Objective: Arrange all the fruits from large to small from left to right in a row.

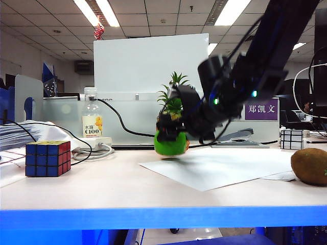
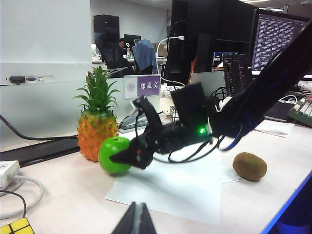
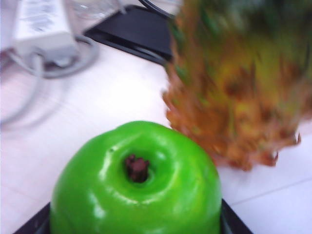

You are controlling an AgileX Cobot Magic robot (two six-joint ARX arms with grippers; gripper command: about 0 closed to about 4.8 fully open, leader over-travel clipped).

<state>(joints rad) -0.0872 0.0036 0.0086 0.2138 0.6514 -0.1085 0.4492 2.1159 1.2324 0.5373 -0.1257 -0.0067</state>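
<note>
Office desks, dark monitors and ceiling strip lights fill the background behind a pale tabletop (image 1: 102, 189) with a blue front edge. On it lies a white sheet of paper (image 1: 219, 171). At the sheet's far left corner the right arm's black two-finger gripper (image 2: 127, 156) is clamped around a glossy bright green apple (image 1: 171, 144), one finger on each side; the right wrist view looks straight down on the apple's brown stem dimple (image 3: 137, 168). Whether the apple rests on the table or hangs just above it cannot be told. Just behind it, close enough to seem touching, stands a tall orange-yellow pineapple with a spiky green crown (image 2: 96, 127). A fuzzy brown oval kiwi (image 1: 309, 166) lies well apart at the right end of the table. A multicoloured Rubik's cube (image 1: 47, 157) sits at the left end, with a clear bottle bearing a yellow label (image 1: 92, 120) behind it. The left gripper (image 2: 136, 222) shows only as dark fingertips pressed together, near nothing.
</note>
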